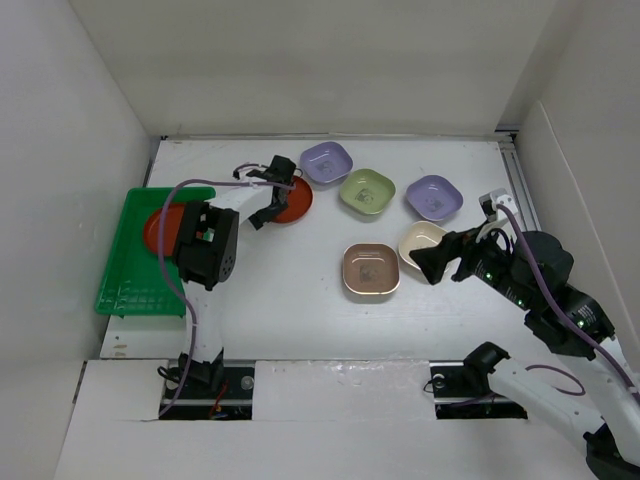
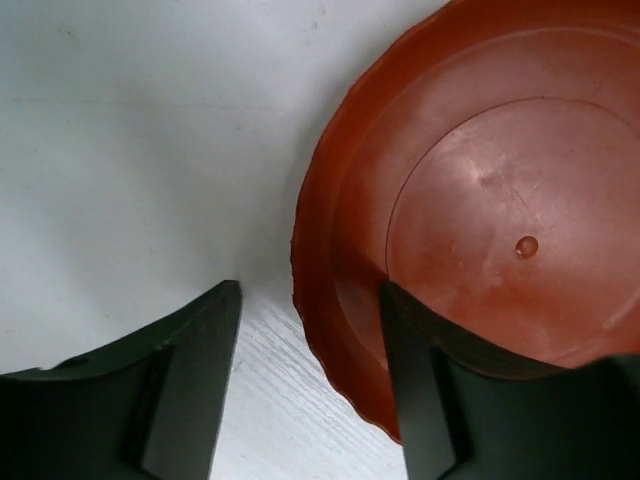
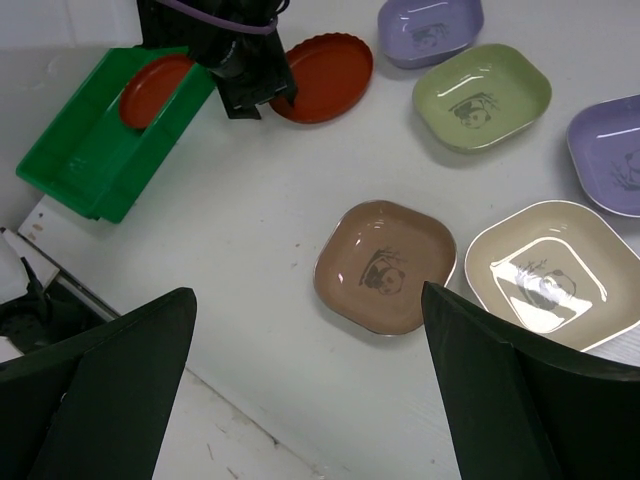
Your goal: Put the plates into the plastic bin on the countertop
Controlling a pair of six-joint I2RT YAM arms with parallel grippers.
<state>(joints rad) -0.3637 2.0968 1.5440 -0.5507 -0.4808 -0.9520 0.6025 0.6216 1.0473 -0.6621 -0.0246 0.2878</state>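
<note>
Nearest, the right fingers [image 3: 110, 390] hang spread wide above the counter [image 1: 300, 300], holding nothing, just beside the brownish-pink dish [image 1: 371, 270] and the cream dish [image 3: 550, 265]. Off to the left, the green bin [image 1: 125, 270] sits by the wall with one red-brown plate [image 1: 160, 228] lying flat inside. Just past it, the left fingers [image 2: 190, 390] stand partly open astride the rim of the second red-brown plate [image 2: 480, 230], one inside, one outside with a gap to the rim. Farther back lie the olive dish [image 1: 366, 192], the near lilac dish [image 1: 434, 197] and the far lilac dish [image 1: 327, 162].
</note>
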